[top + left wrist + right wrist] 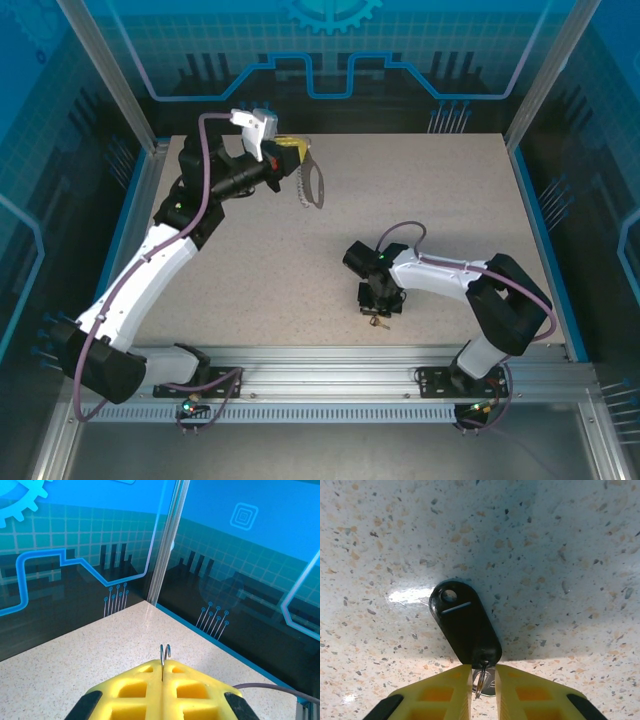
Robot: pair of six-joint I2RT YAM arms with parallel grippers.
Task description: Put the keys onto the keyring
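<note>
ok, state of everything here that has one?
left gripper: jaws shut on keyring.
right gripper: low over table, jaws narrow around key; grip unclear.
keyring: raised, hanging from left gripper.
key: lying flat on table.

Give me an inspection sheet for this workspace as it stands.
Surface: speckled table, no damage seen.
Job's things: keyring with its chain, held at the left gripper; key with black tag, lying on the table.
Clutter: nothing seen.
Grippers: left gripper shut on the keyring's wire; right gripper straddling the key, contact unclear.
Cables: purple cable along each arm, no snag seen.
Surroundings: blue printed panels, aluminium frame.
</note>
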